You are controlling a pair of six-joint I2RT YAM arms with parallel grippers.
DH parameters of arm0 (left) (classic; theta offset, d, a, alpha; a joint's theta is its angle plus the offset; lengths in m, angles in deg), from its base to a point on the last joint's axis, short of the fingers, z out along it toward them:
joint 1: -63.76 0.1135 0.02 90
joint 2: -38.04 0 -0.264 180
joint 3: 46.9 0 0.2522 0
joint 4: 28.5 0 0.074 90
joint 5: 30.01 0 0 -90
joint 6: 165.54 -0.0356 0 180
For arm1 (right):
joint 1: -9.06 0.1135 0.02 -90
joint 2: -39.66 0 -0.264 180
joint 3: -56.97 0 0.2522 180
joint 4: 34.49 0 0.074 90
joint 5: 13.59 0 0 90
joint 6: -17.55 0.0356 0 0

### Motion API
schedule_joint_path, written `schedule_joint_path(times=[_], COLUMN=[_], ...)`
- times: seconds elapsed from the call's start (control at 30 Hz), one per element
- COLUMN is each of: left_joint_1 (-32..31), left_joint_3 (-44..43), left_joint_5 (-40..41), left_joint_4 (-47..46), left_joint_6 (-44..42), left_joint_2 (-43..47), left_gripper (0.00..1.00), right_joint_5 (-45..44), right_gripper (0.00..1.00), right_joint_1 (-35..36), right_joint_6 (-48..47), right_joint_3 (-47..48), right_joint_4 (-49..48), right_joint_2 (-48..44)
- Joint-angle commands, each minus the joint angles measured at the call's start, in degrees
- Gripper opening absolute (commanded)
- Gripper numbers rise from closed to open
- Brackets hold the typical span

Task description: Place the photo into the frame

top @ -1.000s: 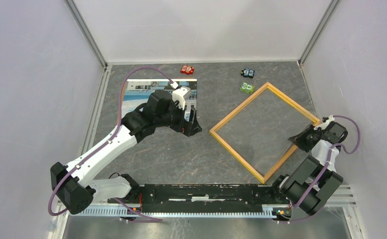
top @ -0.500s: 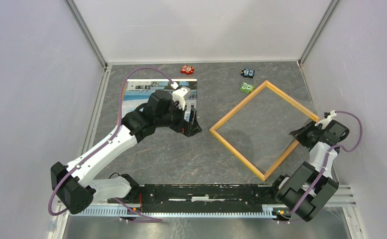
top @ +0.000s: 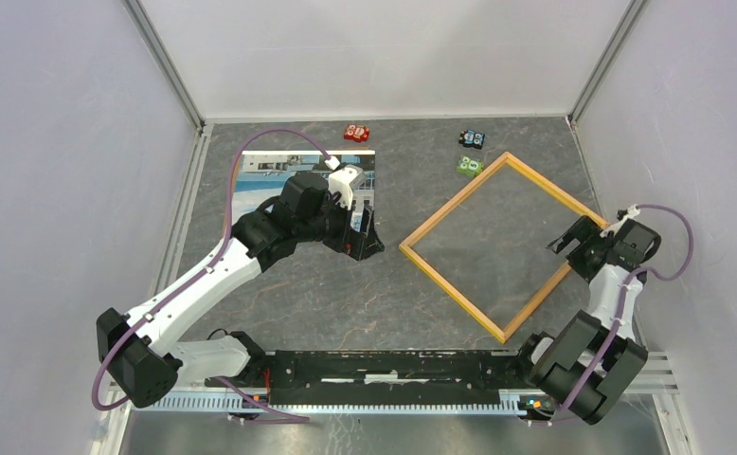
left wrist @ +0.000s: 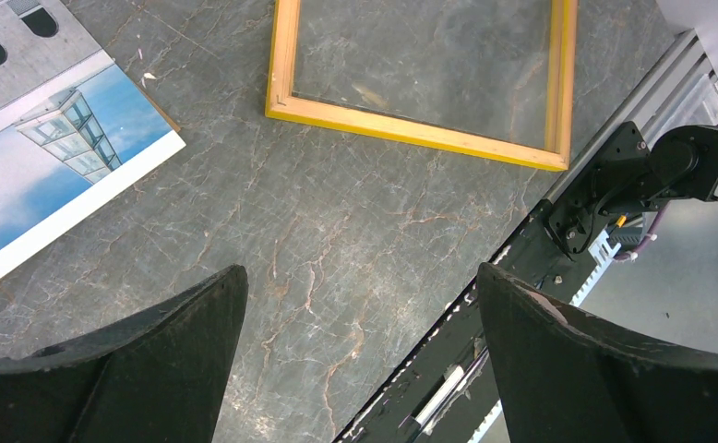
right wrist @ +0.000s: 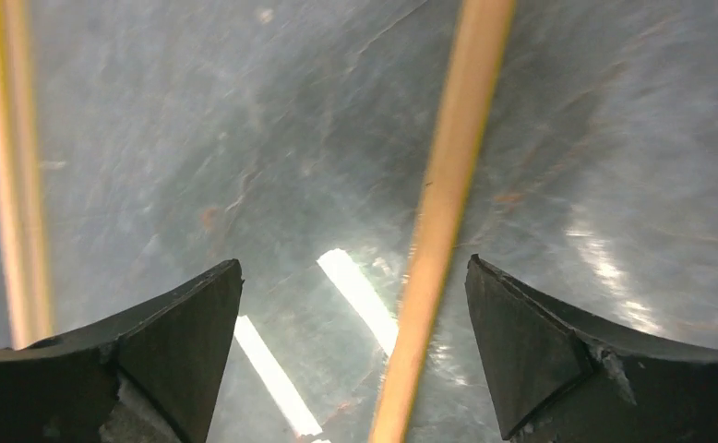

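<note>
Grey marbled surfacing covers the table (top: 346, 294), which is walled on three sides, with bare room across its middle and along the near edge. One frame (top: 456, 204) of yellow-orange wood lies flat on the right half, turned cornerwise. Its right corner is close to the side wall and partly hidden by the right arm, and its rails blur in the right wrist view. One photo (top: 256, 180) lies face up at the left rear, well apart from the frame and largely covered by the left arm. The left gripper (left wrist: 360, 277) hangs spread wide over bare table beside the photo, holding nothing. The right gripper (right wrist: 353, 268) is spread wide too, and the frame's near-right rail passes between its fingers, clear of both. Three small toys sit near the far edge: a red piece (top: 356, 132), a black-and-blue piece (top: 473, 139) and a green piece (top: 470, 167), the last just beside the frame's far corner.
</note>
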Motion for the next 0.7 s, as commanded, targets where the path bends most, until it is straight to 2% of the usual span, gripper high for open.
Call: schedule_joint_path(times=[0.0,0.07,0.17,0.27,0.47,0.53,0.67], left_joint_1=[-0.31,-0.27,-0.23,-0.10,2.82,5.53,13.02], left_joint_3=[-0.19,-0.35,-0.54,-0.50,0.17,0.87,2.31], left_joint_5=[0.13,0.53,2.32,5.09,10.52,11.49,12.52], left_joint_4=[-0.86,-0.68,-0.10,0.06,-0.09,-0.87,-2.72], left_joint_6=[-2.56,-2.52,-2.56,-2.52,-0.47,0.88,5.41], left_joint_2=[-0.21,-0.32,-0.14,-0.07,-0.43,-0.36,-1.59], left_gripper=[1.00,1.00,1.00,1.00,1.00,1.00,1.00], right_joint_5=[-27.20,-37.61,-42.32,-34.67,-17.06,-10.60,-2.15], right_gripper=[0.98,0.98,0.98,0.98,0.98,0.98,0.98], right_joint_1=[5.45,9.39,14.76,21.76,41.88,47.21,58.57], right_joint_6=[-2.05,-1.18,-1.47,-3.51,-3.13,-0.60,9.35], right_joint_3=[9.15,11.66,14.51,16.15,15.23,15.87,15.82], right_joint_4=[8.23,10.51,11.58,10.29,-1.31,-5.77,-21.46], right_joint_2=[-3.28,-3.71,-3.02,-1.38,3.31,7.18,15.88])
